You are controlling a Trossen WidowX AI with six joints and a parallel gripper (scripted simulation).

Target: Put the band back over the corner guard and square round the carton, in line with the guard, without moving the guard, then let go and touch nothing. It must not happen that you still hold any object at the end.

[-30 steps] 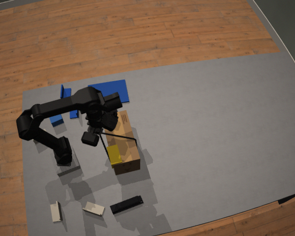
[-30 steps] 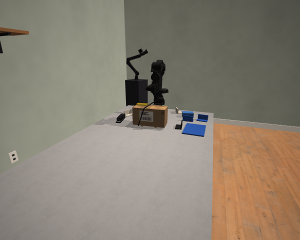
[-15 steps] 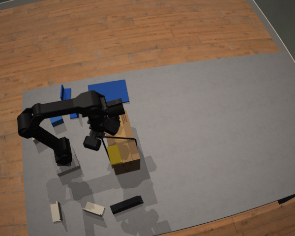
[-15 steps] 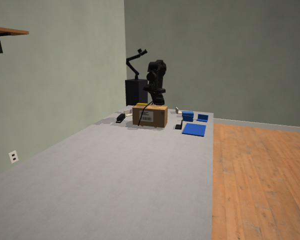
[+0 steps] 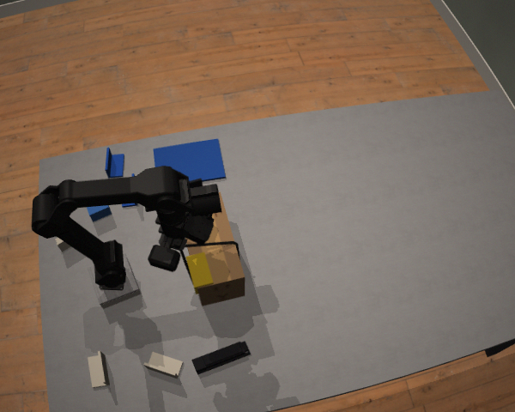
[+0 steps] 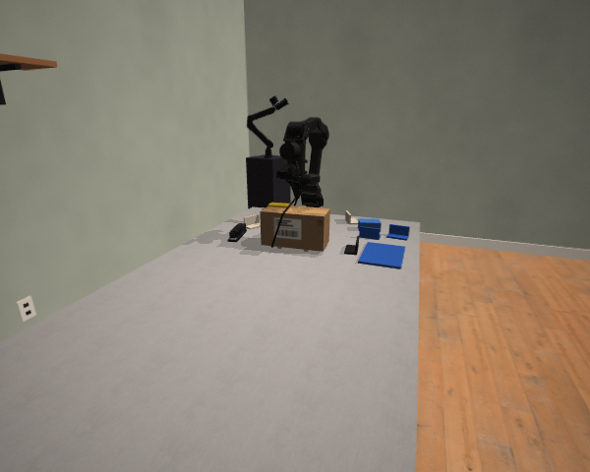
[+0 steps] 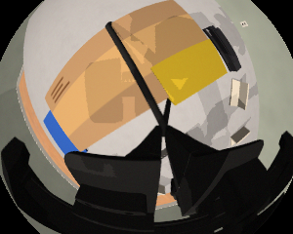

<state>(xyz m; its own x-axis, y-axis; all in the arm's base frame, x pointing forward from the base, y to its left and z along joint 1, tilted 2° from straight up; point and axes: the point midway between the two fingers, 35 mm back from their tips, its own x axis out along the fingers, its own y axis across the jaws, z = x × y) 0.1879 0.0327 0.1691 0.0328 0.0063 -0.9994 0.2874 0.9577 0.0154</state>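
Observation:
My gripper (image 5: 183, 245) (image 6: 297, 195) (image 7: 162, 130) is shut on the black band, above the carton's near long edge on the arm's side. The band (image 5: 213, 243) (image 6: 280, 223) (image 7: 137, 73) slants from the fingers across the carton's top to the far edge and runs down the labelled side at a tilt. Its held corner is pulled up and out from the carton. The carton (image 5: 228, 266) (image 6: 312, 228) (image 7: 103, 90) stands upright. The yellow corner guard (image 5: 199, 269) (image 6: 278, 205) (image 7: 191, 73) sits on its near top edge. The band's top run passes beside the guard. Its lower arm-side run is partly hidden.
A black long object (image 5: 221, 356) (image 6: 237, 232) (image 7: 226, 50) and two cream brackets (image 5: 97, 371) (image 5: 165, 364) lie beyond the guard end. A blue panel (image 5: 189, 158) (image 6: 382, 255) lies off the other end, with a blue bracket (image 5: 117, 165) (image 6: 398, 235) and a blue block (image 5: 99, 213) (image 6: 369, 225) nearby.

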